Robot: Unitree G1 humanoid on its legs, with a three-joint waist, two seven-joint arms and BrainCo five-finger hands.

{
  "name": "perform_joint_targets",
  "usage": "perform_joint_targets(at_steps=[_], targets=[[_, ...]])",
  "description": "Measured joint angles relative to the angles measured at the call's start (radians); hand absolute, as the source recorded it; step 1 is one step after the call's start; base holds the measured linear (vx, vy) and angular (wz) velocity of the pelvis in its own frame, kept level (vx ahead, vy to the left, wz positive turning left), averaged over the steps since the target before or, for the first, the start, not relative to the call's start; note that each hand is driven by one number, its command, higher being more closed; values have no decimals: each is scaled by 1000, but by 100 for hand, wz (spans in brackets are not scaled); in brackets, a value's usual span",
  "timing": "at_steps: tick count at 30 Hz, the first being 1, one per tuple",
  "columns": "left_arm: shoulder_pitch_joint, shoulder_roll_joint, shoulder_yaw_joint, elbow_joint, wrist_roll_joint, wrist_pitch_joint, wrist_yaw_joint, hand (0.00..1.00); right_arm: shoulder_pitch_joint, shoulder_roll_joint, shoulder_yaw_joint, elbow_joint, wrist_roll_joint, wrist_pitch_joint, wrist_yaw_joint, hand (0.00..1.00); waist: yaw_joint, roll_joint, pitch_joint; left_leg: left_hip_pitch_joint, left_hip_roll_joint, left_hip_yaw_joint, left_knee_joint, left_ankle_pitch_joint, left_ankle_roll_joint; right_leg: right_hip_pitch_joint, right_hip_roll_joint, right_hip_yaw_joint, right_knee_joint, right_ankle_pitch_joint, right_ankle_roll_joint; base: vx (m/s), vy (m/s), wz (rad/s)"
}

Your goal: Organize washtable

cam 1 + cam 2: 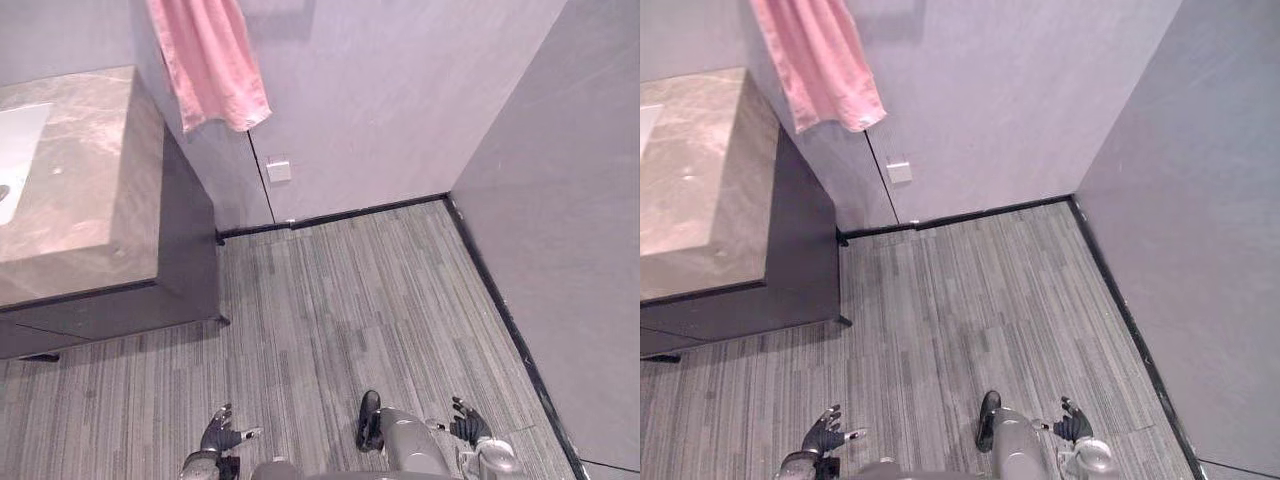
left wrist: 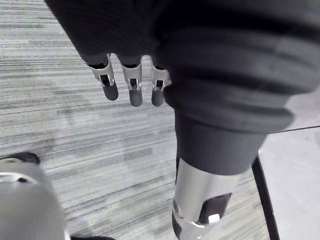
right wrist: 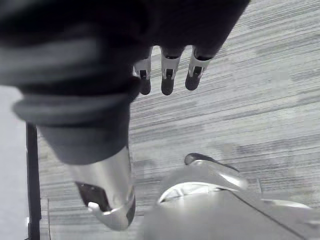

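At far left, marble counter with white sink set in it, pink towel hanging on wall above its corner. Low over striped floor, well apart from counter: left robot hand and right robot hand, fingers relaxed, holding nothing

Grey walls meet in a corner, black skirting along the base. Floor: grey striped. Left: dark cabinet w/ brown marble surface, white basin inset. Pink towel on wall, white socket plate below.

Washtable at left, towel hanging behind, basin seemingly set in it
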Motion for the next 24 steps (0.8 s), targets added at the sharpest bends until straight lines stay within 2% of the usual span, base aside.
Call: perform_joint_targets(at_steps=[1,2,3,4,5,6,7,8,9,10,11,12,13,14,15,17,19,20,22,23,24], targets=[[-5,-2,10,-10,0,-3,0,0,-39,-10,-1,1,2,0,0,0,18,4,2,-89,-20,4,-38,-6,9,14,0,19,-29,0,0,258,17,-36],[-8,-3,21,-10,-1,-4,1,0,-52,-9,-5,1,2,0,0,0,23,4,2,-123,-33,2,-73,-9,13,15,-2,26,-34,0,1,297,67,-38],[-10,-4,33,-9,-2,-4,3,0,-72,-4,-7,0,3,0,0,0,30,0,5,-171,-68,-1,-176,-9,15,21,-13,32,-37,-4,8,264,117,-18],[-12,-5,34,-9,-3,-4,3,0,-78,5,-9,0,7,-1,-2,0,33,-6,13,-191,-121,-13,-327,1,17,48,-33,31,-48,-20,33,277,140,-8],[-12,-8,34,-9,-3,-5,3,0,-77,7,-11,-1,8,-1,-2,0,37,-6,13,-194,-148,-24,-422,29,13,61,-40,28,-52,-29,46,315,189,2],[-10,-14,33,-10,-3,-7,3,0,-65,7,-13,-1,10,-2,-5,0,48,8,8,-185,-185,-54,-611,123,27,83,-38,27,-60,-47,72,251,181,-3],[-8,-13,34,-8,-3,-7,5,0,-59,10,-11,0,11,-2,-7,0,56,13,8,-178,-197,-83,-638,219,42,94,-38,31,-64,-59,85,346,225,-8],[-11,0,35,-8,-4,-7,15,0,-55,32,-4,0,11,-3,-9,0,73,-6,6,-157,-237,-89,-663,247,96,110,-60,41,-67,-72,105,349,192,14],[-21,12,35,-11,-6,-10,22,0,-52,46,-4,1,10,-5,-9,0,69,-45,7,-164,-276,-90,-663,226,127,108,-97,32,-65,-85,124,366,164,23],[-26,12,36,-10,-7,-9,22,0,-50,47,-4,2,10,-5,-9,0,70,-57,8,-173,-288,-90,-643,214,144,112,-110,29,-63,-86,131,371,147,28],[-29,7,38,-7,-8,-7,20,0,-53,46,-5,2,10,-5,-12,0,75,-65,12,-182,-295,-89,-590,172,158,118,-126,35,-42,-85,137,370,155,5],[-21,7,46,-6,-10,-6,21,0,-57,48,-5,2,10,-5,-20,0,75,-62,11,-167,-294,-87,-555,118,163,97,-138,56,62,-98,158,371,171,-4],[-15,8,49,-6,-10,-5,21,0,-58,51,-4,2,10,-6,-20,0,74,-61,11,-147,-294,-83,-550,99,165,72,-152,74,149,-105,169,428,218,-16],[-7,11,51,-7,-10,-4,21,0,-56,57,0,1,9,-10,-20,0,74,-61,10,-97,-298,-75,-561,72,170,-7,-180,126,368,-99,185,444,199,-7],[-9,20,49,-8,-10,-4,22,0,-49,60,17,2,6,-10,-19,0,70,-66,7,-48,-310,-72,-576,56,177,-84,-202,169,587,-97,220,455,175,5],[-16,32,33,-12,-10,-5,22,0,-42,64,35,4,6,-9,-18,0,69,-71,8,35,-329,-82,-611,33,191,-180,-217,180,797,-120,208,387,73,19],[-15,33,33,-12,-11,-5,24,0,-38,70,54,6,5,-10,-18,0,51,-65,10,109,-330,-99,-649,19,192,-241,-206,143,808,-156,170,383,23,25],[-16,32,34,-12,-11,-5,25,0,-39,74,63,6,4,-10,-17,0,37,-59,11,148,-324,-116,-674,19,192,-277,-176,122,744,-174,139,383,-35,43],[-22,26,34,-12,-11,-5,25,0,-38,76,63,6,2,-10,-17,0,15,-46,15,190,-300,-143,-700,19,191,-325,-111,118,559,-178,120,381,-78,47],[-23,24,33,-12,-11,-6,25,0,-35,76,62,6,2,-10,-18,0,15,-48,14,208,-292,-159,-710,20,184,-338,-72,144,383,-136,112,379,-123,46],[-22,26,34,-11,-10,-5,25,0,-23,77,62,8,3,-9,-18,0,16,-60,8,223,-301,-172,-712,13,159,-338,-53,170,245,-51,103,541,-218,79]])
